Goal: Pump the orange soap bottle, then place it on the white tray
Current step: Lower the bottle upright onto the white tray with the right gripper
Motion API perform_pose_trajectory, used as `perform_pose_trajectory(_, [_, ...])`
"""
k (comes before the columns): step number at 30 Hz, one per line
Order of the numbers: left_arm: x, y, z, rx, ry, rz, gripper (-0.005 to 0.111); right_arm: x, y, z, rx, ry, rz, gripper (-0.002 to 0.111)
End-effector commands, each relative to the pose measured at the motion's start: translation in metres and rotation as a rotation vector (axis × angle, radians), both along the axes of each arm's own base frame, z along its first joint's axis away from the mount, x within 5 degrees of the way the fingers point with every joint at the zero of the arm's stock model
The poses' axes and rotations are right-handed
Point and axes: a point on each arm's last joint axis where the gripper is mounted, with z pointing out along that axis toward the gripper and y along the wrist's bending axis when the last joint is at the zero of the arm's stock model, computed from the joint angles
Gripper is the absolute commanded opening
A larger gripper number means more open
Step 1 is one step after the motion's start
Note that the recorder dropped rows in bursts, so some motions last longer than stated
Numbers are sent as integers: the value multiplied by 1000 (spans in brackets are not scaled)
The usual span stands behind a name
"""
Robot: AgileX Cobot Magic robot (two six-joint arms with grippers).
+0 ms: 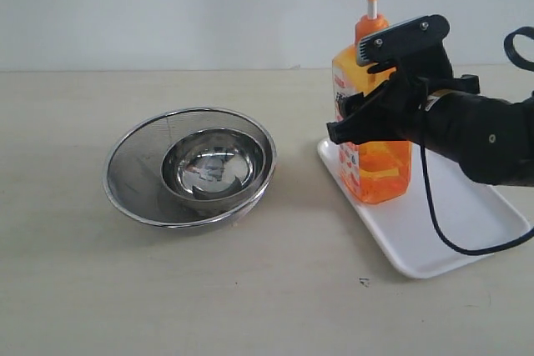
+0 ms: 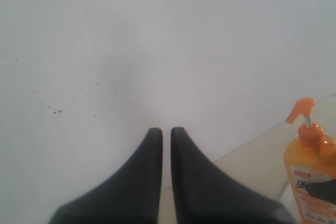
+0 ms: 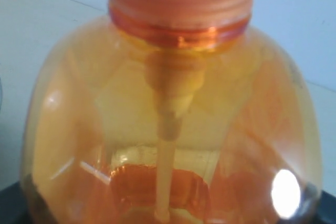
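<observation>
The white tray carries the orange soap bottle, upright at the end nearest the nested steel bowls, with the right gripper clasped wide around its upper body. The release looks like the step in hand: the jaws should part evenly and draw straight back, since so tall a bottle near the rim could tip at a nudge. The left gripper, all but closed on nothing, hangs well clear.

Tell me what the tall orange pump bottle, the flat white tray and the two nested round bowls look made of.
Tall orange pump bottle: translucent plastic, glossy; the dip tube shows through. Flat white tray: likely moulded plastic, slight sheen. Inner round bowl: polished steel, mirror reflections. Outer bowl: fine metal mesh, apparently, with a bright rim.
</observation>
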Motion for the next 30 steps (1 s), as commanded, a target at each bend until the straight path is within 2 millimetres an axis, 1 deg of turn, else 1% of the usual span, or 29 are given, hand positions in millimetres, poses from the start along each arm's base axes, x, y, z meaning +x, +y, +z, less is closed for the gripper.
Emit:
perform_pose_trajectory(1, [-4, 0, 1, -15, -1, -7, 5, -1, 8, 3, 2, -23, 27, 0])
perform_pose_trajectory(6, [-4, 0, 1, -15, -1, -7, 5, -1, 8, 2, 4, -18, 25, 0])
perform_pose_trajectory(10, [-4, 0, 1, -15, 0, -9, 5, -1, 8, 5, -25, -47, 35, 0])
perform_pose_trajectory(14, [-4, 0, 1, -15, 0, -9, 5, 0, 5, 4, -104, -61, 32, 0])
perform_pose_trajectory(19, [-4, 0, 1, -15, -1, -7, 5, 0, -1, 2, -96, -27, -40, 0])
perform_pose_trajectory(24, [-4, 0, 1, -15, -1, -7, 5, -3, 1, -3, -105, 28, -11, 0])
perform_pose_trajectory(30, [-4, 0, 1, -15, -1, -7, 5, -3, 1, -3, -107, 35, -6, 0])
